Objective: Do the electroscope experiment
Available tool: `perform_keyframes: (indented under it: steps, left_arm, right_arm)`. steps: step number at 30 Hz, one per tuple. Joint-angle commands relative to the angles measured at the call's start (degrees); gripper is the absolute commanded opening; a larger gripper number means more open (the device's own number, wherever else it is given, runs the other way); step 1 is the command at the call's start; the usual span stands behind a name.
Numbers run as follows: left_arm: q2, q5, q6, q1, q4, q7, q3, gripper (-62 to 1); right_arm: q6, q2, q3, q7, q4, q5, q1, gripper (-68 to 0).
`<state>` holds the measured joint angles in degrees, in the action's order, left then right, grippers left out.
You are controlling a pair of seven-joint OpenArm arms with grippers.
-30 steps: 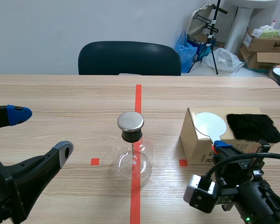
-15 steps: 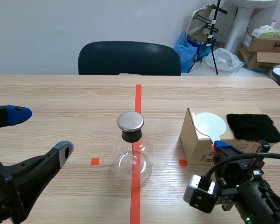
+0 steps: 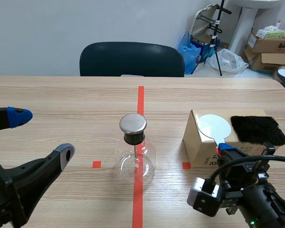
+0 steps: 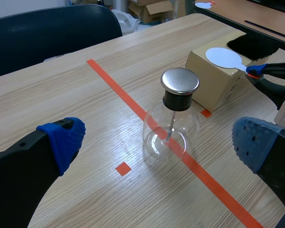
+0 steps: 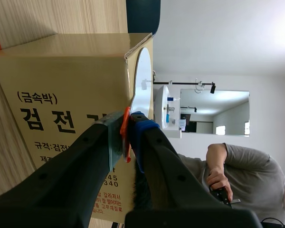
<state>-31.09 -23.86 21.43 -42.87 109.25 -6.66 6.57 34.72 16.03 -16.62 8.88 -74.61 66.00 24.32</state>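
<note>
Right gripper [image 5: 128, 135] pinches the thin handle [image 5: 126, 124] of disc paddle [image 3: 213, 125] atop box [image 3: 197, 149]; could slip on lift. Left gripper [image 3: 42, 134] spread wide, flask [image 3: 135, 161] between it and box.

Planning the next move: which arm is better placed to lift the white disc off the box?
Right: the right claw is shut on the orange handle of the disc at the box; the left claw is open, beyond the flask.

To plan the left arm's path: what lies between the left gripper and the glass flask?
Only bare table and one small tape square lie between the left gripper and the glass flask; the left wrist view shows it.
</note>
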Motion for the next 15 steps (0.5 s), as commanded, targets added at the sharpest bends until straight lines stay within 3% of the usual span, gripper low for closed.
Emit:
perform_keyframes:
  steps: [1,4,11,15]
  left_arm:
    - [0.5,-0.4,0.1,-0.1,1.1,-0.8,0.3,1.4]
    - [0.5,-0.4,0.1,-0.1,1.1,-0.8,0.3,1.4]
    - [0.4,-0.4,0.1,-0.1,1.1,-1.0,0.3,1.4]
    - [0.4,-0.4,0.1,-0.1,1.1,-1.0,0.3,1.4]
  right_arm:
    - [0.2,0.6,0.5,-0.2,-0.8,-0.2,-0.5,-66.6]
    - [0.7,0.6,0.5,-0.3,-0.8,-0.2,-0.5,-66.6]
    - [5.2,0.6,0.5,-0.9,-0.8,1.8,-0.5,-66.5]
    - [5.4,0.6,0.5,-4.5,-1.6,3.5,-1.4,-66.5]
